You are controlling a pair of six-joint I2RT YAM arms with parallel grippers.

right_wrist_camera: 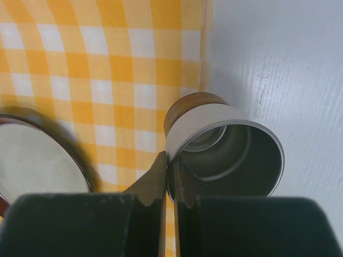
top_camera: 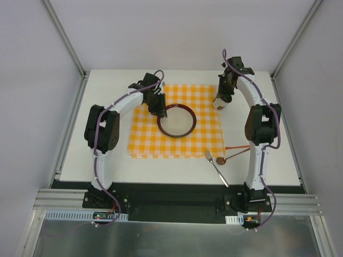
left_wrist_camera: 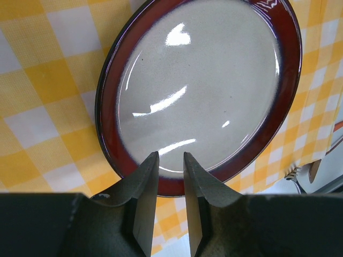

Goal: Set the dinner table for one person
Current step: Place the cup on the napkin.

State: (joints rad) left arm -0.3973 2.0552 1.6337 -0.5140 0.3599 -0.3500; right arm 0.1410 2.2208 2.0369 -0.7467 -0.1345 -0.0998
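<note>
Right wrist view, as I steer remotely: right jaws clenched on the cup (right_wrist_camera: 214,123) by its rim at the checked cloth (right_wrist_camera: 80,64) edge, bare white surface (right_wrist_camera: 278,69) just to its right; left jaws slightly parted over the plate (left_wrist_camera: 203,80).

Your dinner table (top_camera: 161,171) is the large white rectangular top, lying flat and level across the middle of the overhead view, with its long sides running left to right. Its surface is plain and matte (up close on the right side you can see faint scratches and streaks in the white).
</note>
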